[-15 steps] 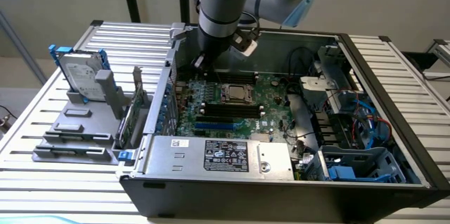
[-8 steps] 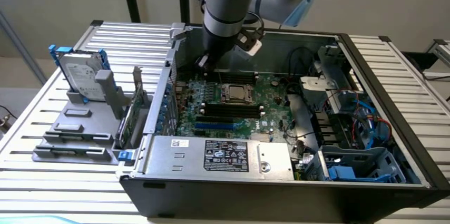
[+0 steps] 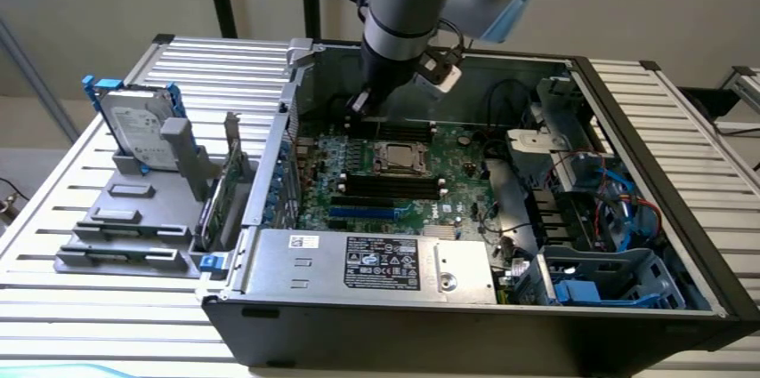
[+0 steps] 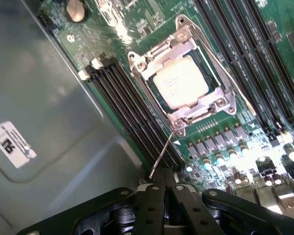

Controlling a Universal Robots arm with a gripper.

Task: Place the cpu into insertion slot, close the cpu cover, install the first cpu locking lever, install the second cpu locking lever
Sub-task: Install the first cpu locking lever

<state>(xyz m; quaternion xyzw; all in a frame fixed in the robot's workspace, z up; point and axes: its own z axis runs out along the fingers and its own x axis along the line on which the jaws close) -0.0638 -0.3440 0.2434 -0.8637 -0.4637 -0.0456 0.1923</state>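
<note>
**The arm is reaching into the open computer, with the cpu sitting in its slot.**
The fingers (image 4: 154, 205) are pressing flat together with nothing between them, and they are hanging over the edge of the green board (image 3: 464, 173) that runs along a wall of the computer case (image 3: 618, 129). The cpu (image 4: 181, 85) is lying in the insertion slot (image 4: 137, 61) in the middle of the board. The cpu cover (image 4: 198, 108) is lying down flat around it, so the pale face is showing through the hole. One thin locking lever (image 4: 162, 154) is sticking up from the slot's corner, and its tip is right by the fingers. I cannot tell if they are touching. The case is resting in the middle of the worktop (image 3: 700, 129).
</note>
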